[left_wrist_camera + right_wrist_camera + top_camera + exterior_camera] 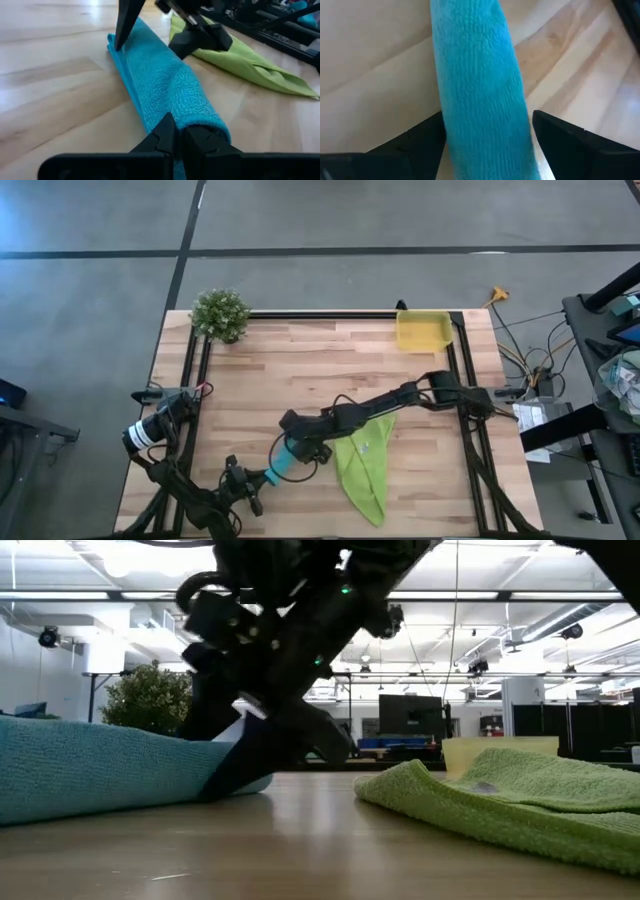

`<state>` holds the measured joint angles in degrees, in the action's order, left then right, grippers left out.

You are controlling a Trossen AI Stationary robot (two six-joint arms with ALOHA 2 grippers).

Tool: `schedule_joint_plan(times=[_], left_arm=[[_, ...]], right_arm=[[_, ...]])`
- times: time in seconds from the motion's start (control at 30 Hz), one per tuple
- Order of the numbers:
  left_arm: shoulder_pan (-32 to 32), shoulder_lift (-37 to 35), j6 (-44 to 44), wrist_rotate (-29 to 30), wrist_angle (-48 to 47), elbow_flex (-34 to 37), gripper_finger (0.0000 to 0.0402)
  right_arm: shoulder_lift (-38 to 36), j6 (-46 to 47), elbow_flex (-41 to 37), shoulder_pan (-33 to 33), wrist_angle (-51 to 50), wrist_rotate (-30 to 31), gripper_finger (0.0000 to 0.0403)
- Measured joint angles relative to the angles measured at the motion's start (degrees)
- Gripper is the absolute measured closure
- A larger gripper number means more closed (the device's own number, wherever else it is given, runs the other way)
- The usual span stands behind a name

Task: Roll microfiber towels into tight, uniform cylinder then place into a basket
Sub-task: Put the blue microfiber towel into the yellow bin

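The turquoise microfiber towel (160, 85) lies rolled into a cylinder on the wooden table, near its front edge (280, 465). My left gripper (177, 142) is shut at the roll's near end. My right gripper (486, 117) is open and slants down over the roll's other end, one finger (125, 25) on each side; I cannot tell whether they touch it. The lime-green towel (365, 465) lies loose and crumpled flat on the table to the right of the roll. The yellow basket (422, 330) stands at the far edge, right of centre. My left gripper is shut on the near end of the turquoise roll (207, 125), coming almost level along the roll from the table's near left. Its own fingers hide how many layers they have. The roll lies flat on the table.
A small potted plant (220, 315) stands at the far left corner. Black rails (465, 380) run along the table's left, right and far sides. Bare wood lies between the towels and the basket.
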<state>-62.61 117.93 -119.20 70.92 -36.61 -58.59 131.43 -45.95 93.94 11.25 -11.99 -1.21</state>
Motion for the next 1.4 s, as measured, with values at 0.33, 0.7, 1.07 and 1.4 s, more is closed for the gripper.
schedule_joint_plan(times=[0.33,0.7,1.07,1.4], left_arm=[[-0.09,0.00,1.55,0.15,1.31,0.15,0.0401],[-0.21,0.00,9.29,-0.20,1.69,-0.98,0.0401],[-0.31,-2.06,19.11,-5.67,-1.63,-1.22,0.0314],[-1.25,-15.21,37.65,-5.38,-4.94,-0.08,0.0239]], right_arm=[[1.89,1.68,6.38,0.34,-6.41,1.15,0.0164],[3.15,-0.03,6.86,1.55,-7.52,2.53,0.0250],[3.06,1.87,8.44,-0.24,-11.66,2.83,0.0383],[1.41,11.22,16.24,-10.27,-36.65,-1.63,0.0388]])
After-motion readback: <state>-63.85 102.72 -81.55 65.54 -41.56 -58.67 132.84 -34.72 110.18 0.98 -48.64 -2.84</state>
